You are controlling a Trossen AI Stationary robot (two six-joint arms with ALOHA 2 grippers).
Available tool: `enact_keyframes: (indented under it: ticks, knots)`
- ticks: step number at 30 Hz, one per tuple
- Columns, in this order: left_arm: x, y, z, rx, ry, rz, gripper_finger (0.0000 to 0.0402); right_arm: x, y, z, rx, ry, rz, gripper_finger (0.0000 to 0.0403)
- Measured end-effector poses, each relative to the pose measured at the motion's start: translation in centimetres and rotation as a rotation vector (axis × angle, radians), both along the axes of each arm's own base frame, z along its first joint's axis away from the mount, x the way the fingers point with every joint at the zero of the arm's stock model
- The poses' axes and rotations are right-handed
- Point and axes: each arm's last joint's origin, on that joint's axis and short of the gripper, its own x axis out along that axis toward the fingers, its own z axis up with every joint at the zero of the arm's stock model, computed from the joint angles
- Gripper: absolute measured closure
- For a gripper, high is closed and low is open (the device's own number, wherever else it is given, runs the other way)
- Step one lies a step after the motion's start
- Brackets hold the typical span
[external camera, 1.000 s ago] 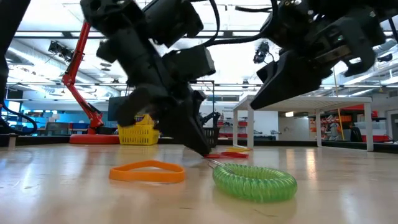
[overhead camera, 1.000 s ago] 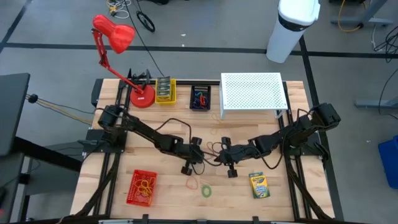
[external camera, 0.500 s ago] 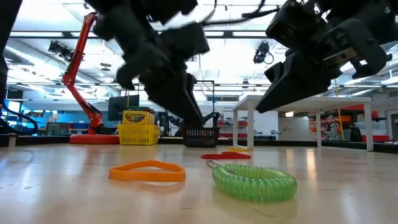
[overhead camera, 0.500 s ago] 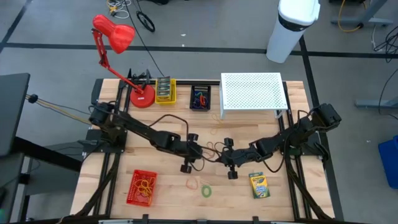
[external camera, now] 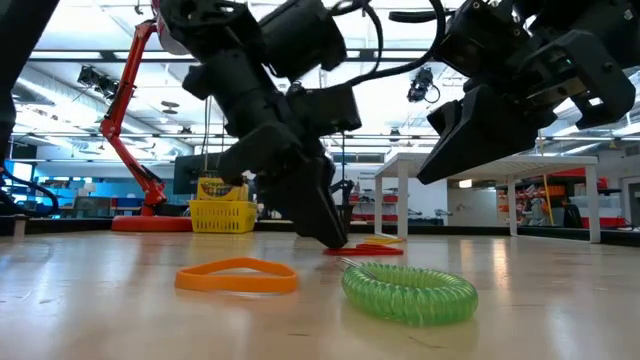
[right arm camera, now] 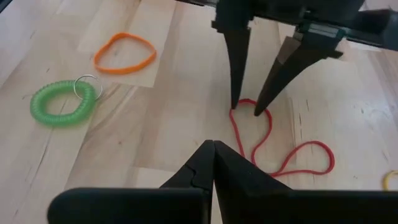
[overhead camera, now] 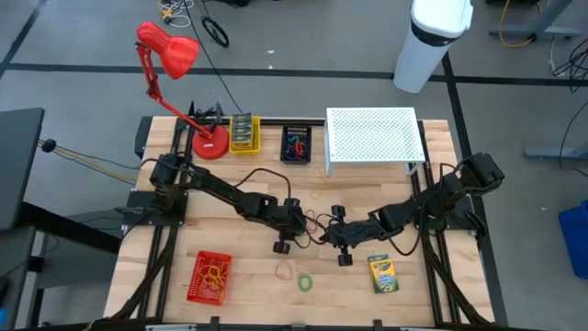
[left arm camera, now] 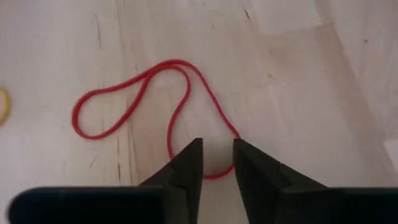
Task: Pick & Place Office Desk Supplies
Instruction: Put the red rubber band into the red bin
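Note:
A thin red rubber band (left arm camera: 155,99) lies flat on the wooden table near its middle (overhead camera: 317,221). My left gripper (left arm camera: 217,146) points steeply down at the band's near end, slightly open. Its two fingertips (right arm camera: 236,106) stand on the table at that end of the loop (right arm camera: 249,101). My right gripper (right arm camera: 212,146) is shut and hangs above the table just right of the band, holding nothing. An orange band (right arm camera: 124,53) and a green coil loop (right arm camera: 59,102) lie nearer the front edge. A crayon box (overhead camera: 382,273) lies at the front right. My left gripper has its fingertips down at the red band's end (left arm camera: 214,177), coming from above and slanting from the table's left. The band's end runs across the gap and under the fingers. I cannot tell whether the fingers touch the band.
A red basket (overhead camera: 209,276) with rubber bands stands at the front left. At the back are a red lamp (overhead camera: 170,55), a yellow basket (overhead camera: 243,133), a black tray (overhead camera: 296,144) and a white perforated riser (overhead camera: 372,138). A small yellow band (right arm camera: 388,180) lies beyond the red one.
My left gripper rose off the table beside the red band, then came down again a little farther toward the table's right, at the band's end. The band has stayed flat where it was.

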Motion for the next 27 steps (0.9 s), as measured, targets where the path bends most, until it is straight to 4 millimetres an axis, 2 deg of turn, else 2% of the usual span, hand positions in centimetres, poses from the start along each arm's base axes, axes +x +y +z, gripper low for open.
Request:
enact_keyframes:
  ticks: [6, 15, 22, 27]
  knots:
    - [0.1, 0.0, -0.6, -0.008, 0.028, -0.02, 0.0347, 0.0, 0.0, 0.0, 0.001, 0.0, 0.0, 0.0386]
    - [-0.1, -0.1, -0.6, 0.004, 0.035, -0.038, 0.03, -0.2, 0.0, 0.1, 0.011, 0.015, 0.008, 0.0386]
    - [-0.1, -0.1, -0.6, 0.003, 0.039, -0.038, 0.0291, -2.9, 1.0, 1.5, -0.053, 0.011, -0.124, 0.0386]
    - [-0.1, -0.2, -0.7, -0.019, 0.043, -0.048, 0.029, -5.1, 0.6, -0.4, -0.043, 0.004, -0.258, 0.0386]
